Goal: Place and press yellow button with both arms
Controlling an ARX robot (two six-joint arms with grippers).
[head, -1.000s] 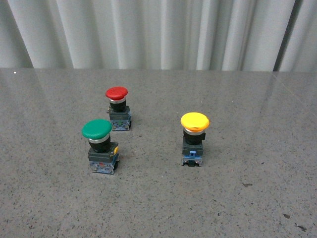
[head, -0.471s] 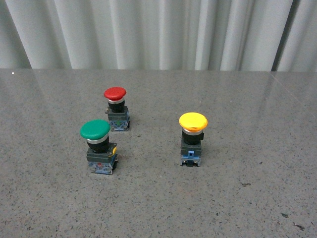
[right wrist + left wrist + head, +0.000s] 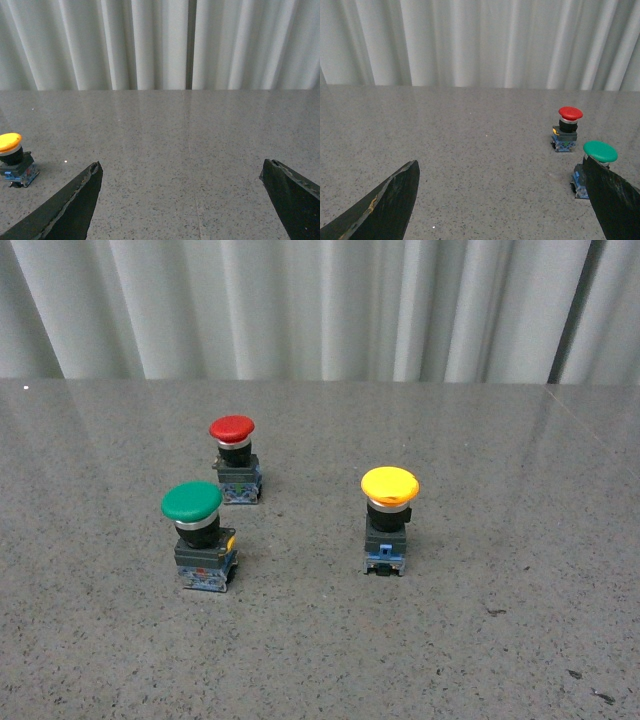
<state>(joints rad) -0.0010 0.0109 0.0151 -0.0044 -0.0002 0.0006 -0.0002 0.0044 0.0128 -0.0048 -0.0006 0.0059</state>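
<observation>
The left gripper (image 3: 502, 200) hangs with its fingers (image 3: 385, 207) spread wide and empty above the grey table (image 3: 480, 660); the green button (image 3: 598, 160) stands just beyond its one finger, partly hidden by it, the red button (image 3: 568, 128) farther off; the right gripper (image 3: 180, 200) is likewise spread and empty; the yellow button (image 3: 389, 518) stands upright beyond its one finger, untouched; white curtains (image 3: 320, 305) hang behind.

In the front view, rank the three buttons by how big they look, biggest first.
1. Green button and yellow button: they look about alike, so I won't rank them.
2. Red button: looks smallest, but it stands farther from the camera, so its true size may match the others.
</observation>
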